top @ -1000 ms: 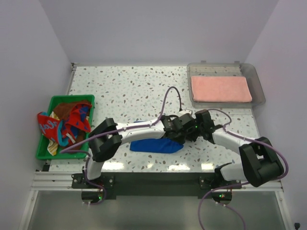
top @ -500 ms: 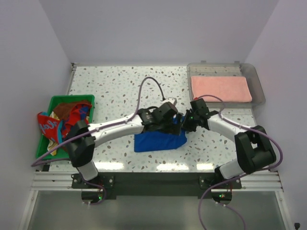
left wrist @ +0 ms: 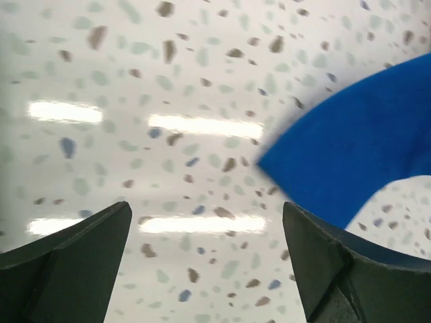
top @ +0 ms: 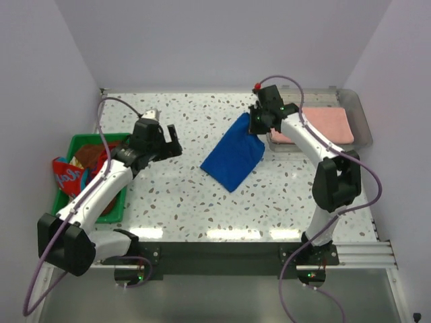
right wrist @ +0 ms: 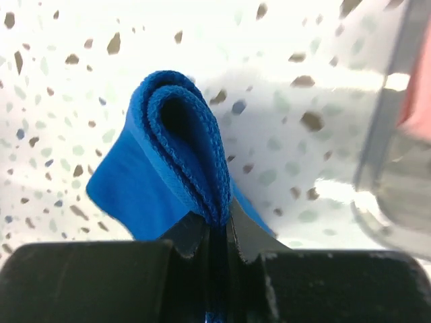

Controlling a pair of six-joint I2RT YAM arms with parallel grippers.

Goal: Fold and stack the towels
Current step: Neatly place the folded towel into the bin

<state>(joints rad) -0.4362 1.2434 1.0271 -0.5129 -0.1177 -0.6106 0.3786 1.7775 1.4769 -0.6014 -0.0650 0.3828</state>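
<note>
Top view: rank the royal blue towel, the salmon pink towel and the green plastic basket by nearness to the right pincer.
1. Plain royal blue cloth towel: clamped in the right pincer itself.
2. Salmon pink folded towel: in the clear plastic tray, just to the right.
3. Green plastic basket: at the far left table edge.

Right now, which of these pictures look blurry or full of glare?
Left wrist view: the table is soft, with bright glare streaks, and the blue towel has a smeared edge. Right wrist view: the towel's fold is sharp, the tray blurred and glaring. Top view: evenly lit, sharp.
</note>
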